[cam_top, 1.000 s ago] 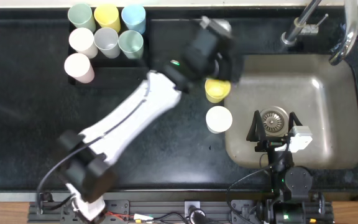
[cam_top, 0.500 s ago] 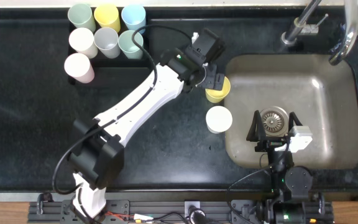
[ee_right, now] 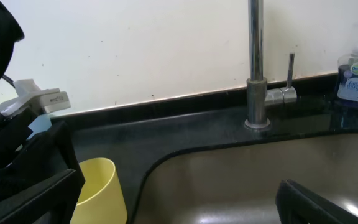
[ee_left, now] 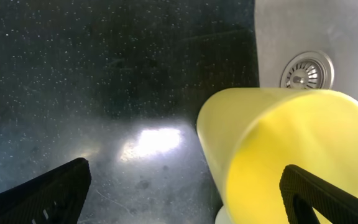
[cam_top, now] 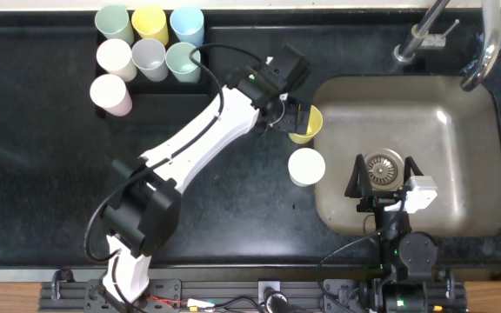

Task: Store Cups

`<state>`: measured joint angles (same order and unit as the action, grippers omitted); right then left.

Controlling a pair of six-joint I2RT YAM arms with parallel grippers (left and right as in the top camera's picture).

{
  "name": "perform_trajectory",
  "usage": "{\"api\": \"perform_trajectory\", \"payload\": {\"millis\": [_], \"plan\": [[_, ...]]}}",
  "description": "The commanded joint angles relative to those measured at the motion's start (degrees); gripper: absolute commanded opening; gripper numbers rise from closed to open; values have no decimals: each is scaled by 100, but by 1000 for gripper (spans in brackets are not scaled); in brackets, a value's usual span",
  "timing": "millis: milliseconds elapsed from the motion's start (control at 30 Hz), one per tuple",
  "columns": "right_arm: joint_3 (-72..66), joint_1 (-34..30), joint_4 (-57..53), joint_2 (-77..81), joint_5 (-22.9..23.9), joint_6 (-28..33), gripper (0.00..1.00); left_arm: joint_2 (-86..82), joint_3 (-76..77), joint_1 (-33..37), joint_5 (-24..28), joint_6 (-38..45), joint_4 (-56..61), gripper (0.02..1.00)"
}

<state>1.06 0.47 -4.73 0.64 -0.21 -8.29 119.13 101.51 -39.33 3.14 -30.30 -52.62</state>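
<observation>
Black speckled countertop (cam_top: 50, 174) runs beside a steel sink (cam_top: 459, 130), with a faucet (cam_top: 420, 35) at the far rim. The yellow cup (cam_top: 307, 129) stands upright on the counter right at the sink's edge, mouth up, and a white cup (cam_top: 306, 166) sits just beside it on the near side. The left arm reaches across to the yellow cup. The left gripper (ee_left: 185, 169) has its fingers spread wide: one finger (ee_left: 316, 196) is at the cup's rim, the other stands well off over bare counter, and whether the near finger touches the cup cannot be told. The right gripper (cam_top: 384, 161) hangs over the sink near the drain (ee_left: 306, 70), fingers apart and holding nothing. At the far left corner, six cups stand in a dark rack (cam_top: 159, 86), and a pale pink cup (cam_top: 111, 94) stands in it too.
</observation>
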Motion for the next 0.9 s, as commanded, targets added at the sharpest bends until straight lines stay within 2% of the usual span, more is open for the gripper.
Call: {"api": "perform_trajectory", "payload": {"millis": [33,200,267,300,333,400,467,533,733,833,867,900], "plan": [[-79,-2,31,-39,-35,17,998,186,31,22,223,-136,85,1000],[-79,-2,31,-39,-35,17,998,229,33,22,243,-168,243,998],[-79,-2,28,-39,-35,17,998,229,33,22,243,-170,275,474],[-79,-2,28,-39,-35,17,998,229,35,22,240,-170,297,305],[-79,-2,28,-39,-35,17,998,229,37,22,238,-168,321,231],[-79,-2,28,-39,-35,15,998,229,63,28,221,-164,382,196],[-79,-2,28,-39,-35,17,996,203,120,50,188,-162,481,91],[-79,-2,28,-39,-35,17,998,92,271,105,116,-116,520,36],[-79,-2,31,-39,-35,17,998,-767,474,501,-496,-101,315,36],[-79,-2,28,-39,-35,15,998,-1414,472,1263,-778,-321,-664,36],[-79,-2,31,-39,-35,17,998,-1563,472,1856,-876,-649,-1241,36],[-79,-2,28,-39,-35,17,998,-1567,470,2103,-876,-719,-1412,38]]}}
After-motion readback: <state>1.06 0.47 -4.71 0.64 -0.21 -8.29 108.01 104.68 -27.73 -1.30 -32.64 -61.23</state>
